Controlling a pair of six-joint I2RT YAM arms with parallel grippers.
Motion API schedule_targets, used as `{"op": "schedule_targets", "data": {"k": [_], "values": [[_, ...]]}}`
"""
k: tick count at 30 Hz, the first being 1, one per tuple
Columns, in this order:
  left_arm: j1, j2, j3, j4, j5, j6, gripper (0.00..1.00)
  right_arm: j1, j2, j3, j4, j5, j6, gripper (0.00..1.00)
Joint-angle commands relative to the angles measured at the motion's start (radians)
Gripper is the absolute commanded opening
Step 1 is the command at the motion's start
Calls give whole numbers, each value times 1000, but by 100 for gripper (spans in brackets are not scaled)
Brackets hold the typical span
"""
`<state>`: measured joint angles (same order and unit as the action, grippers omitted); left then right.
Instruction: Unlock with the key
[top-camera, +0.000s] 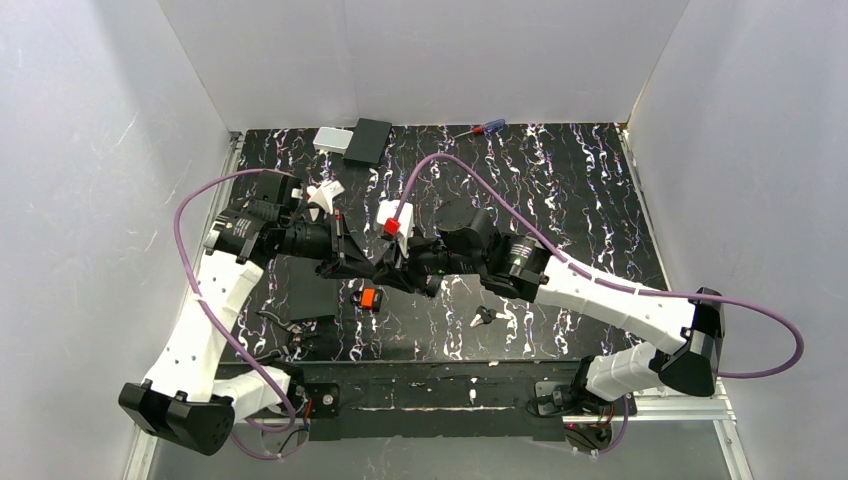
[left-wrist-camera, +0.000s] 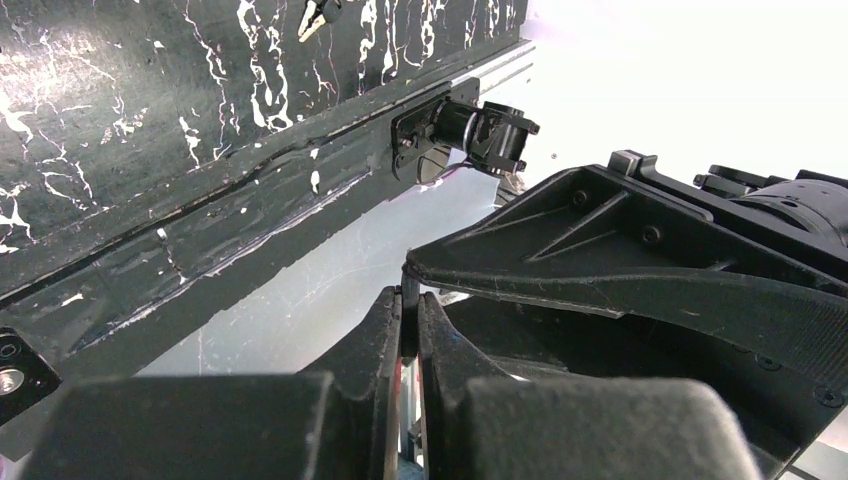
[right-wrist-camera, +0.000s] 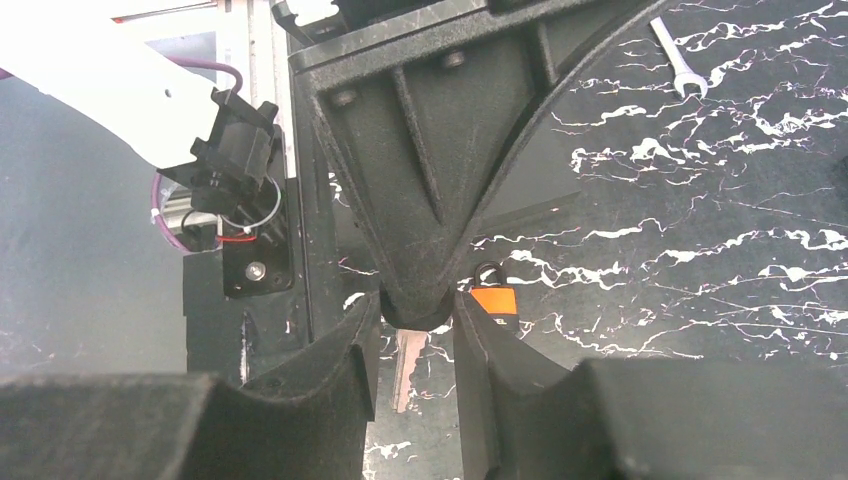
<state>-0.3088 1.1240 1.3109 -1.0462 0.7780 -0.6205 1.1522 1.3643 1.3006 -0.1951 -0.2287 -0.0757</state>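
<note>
The key hangs in the air between my two grippers, above the middle of the table. The left gripper (left-wrist-camera: 410, 300) is shut on its dark head (left-wrist-camera: 410, 285), seen edge-on between the fingers. In the right wrist view the silvery blade (right-wrist-camera: 408, 365) points down between the right gripper's (right-wrist-camera: 416, 305) fingers and touches neither. The right fingertips close in on the head from both sides, but the left fingertips cover the contact. In the top view both grippers meet, left gripper (top-camera: 378, 268), right gripper (top-camera: 398, 270), and hide the key. An orange-bodied padlock (top-camera: 368, 298) (right-wrist-camera: 495, 300) lies on the table just below them.
A second small dark-headed key (top-camera: 483, 317) (left-wrist-camera: 318, 14) lies near the front edge. A silver wrench (right-wrist-camera: 678, 68) lies on the marbled table. At the back stand a black box (top-camera: 368, 140), a grey box (top-camera: 332, 138) and a screwdriver (top-camera: 480, 128). White walls enclose the table.
</note>
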Motion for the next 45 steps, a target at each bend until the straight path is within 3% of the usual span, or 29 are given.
{"op": "schedule_targets", "data": {"k": [1,3,6,8,13,17,26,38,45], "values": [[-5,-22,-14,2,47,-17,0,4,-1,43,86,24,-16,30],[-6,-27,-20,8,30,-31,0,4,-1,46,85,42,1,37],[-6,-38,-18,22,3,-50,0,4,-2,67,67,123,57,65],[-5,-42,-16,41,-7,-65,0,4,-17,66,62,198,103,76],[-5,-65,-21,77,-26,-93,0,4,-76,37,-1,433,205,87],[-5,-85,-32,87,-22,-93,0,3,-124,46,-109,514,257,98],[-6,-175,-38,126,3,-38,0,-21,-201,44,-246,475,350,98],[-5,-329,-94,207,-106,18,0,-84,-54,174,-504,308,349,98],[-5,-384,-119,150,-157,-6,0,-85,-51,96,-421,281,274,98]]}}
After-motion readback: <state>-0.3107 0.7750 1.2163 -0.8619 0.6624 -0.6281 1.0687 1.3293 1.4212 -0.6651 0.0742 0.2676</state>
